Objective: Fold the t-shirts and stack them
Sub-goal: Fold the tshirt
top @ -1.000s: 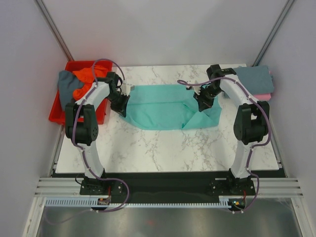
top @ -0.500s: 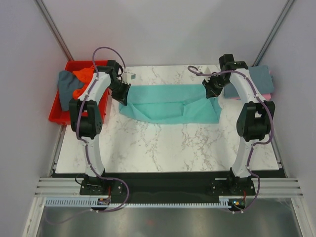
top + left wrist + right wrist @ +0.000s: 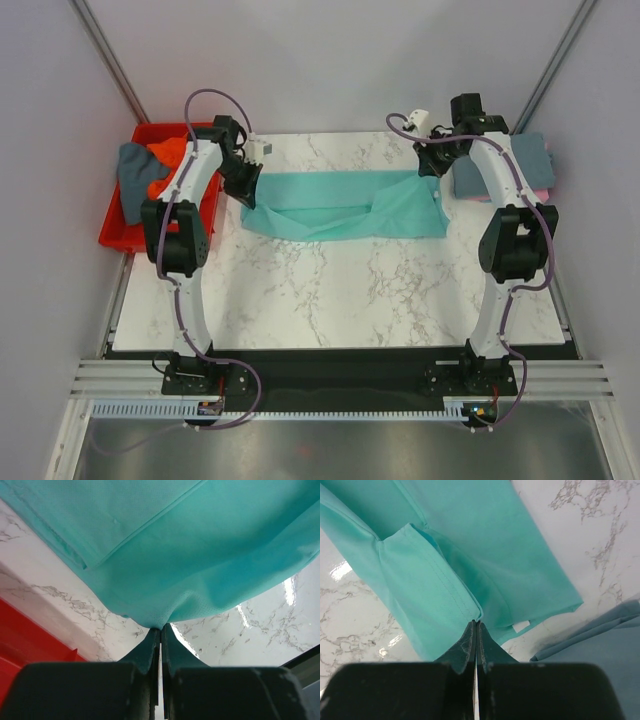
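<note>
Marble table [image 3: 330, 290] spreads nearside of teal t-shirt [image 3: 340, 205], both jaws clamped on its ends

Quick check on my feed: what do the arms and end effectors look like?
The left arm and right arm share white links, black joint housings and looping purple cables. The left end effector and right end effector each have two dark, tapered fingers.

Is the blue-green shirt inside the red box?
No, the teal shirt lies stretched out on the white marble table, and the red bin sits apart at its left end.
</note>
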You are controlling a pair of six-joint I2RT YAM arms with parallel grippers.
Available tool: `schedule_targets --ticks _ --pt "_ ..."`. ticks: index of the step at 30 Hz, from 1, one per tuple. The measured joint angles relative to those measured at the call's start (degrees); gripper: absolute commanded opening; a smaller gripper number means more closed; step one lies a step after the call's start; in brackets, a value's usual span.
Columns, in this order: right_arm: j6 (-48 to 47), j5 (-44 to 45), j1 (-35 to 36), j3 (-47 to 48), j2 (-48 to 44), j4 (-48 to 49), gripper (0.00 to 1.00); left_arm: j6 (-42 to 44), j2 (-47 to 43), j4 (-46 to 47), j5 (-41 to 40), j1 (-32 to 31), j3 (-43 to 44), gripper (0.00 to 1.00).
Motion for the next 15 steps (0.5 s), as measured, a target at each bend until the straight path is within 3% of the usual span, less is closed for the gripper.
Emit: schedule_targets --ticks 15 --pt "3.28 0.81 -0.83 6.27 4.17 4.61 0.0 -1.36 3.19 0.81 -5.73 1.11 5.2 0.02"
